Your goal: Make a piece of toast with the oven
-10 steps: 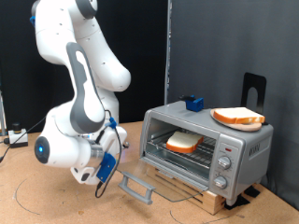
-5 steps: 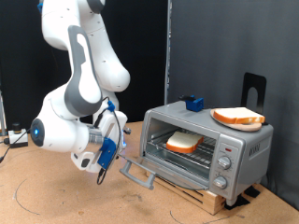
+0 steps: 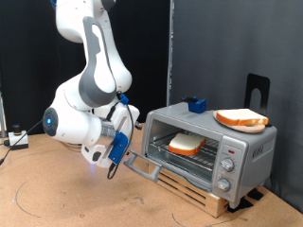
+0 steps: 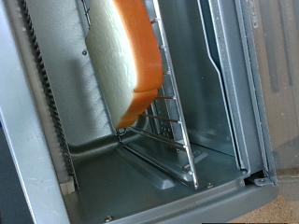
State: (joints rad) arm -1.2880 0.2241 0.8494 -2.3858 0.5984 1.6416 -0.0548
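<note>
Exterior view: pincer (image 3: pixel 113 170), grip unclear, beside boxy silver oven (image 3: pixel 210 151); cream, orange-crusted toast (image 3: pixel 186 144) on wire rack.

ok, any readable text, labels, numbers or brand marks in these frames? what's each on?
None readable.
Oven: faint markings around the two knobs on its control panel, too small and blurred to read.
Blue object on the oven top: no legible marking.
Robot arm: no legible text.
Wrist view shows only the oven interior, wire rack and piece of toast; no text.
</note>
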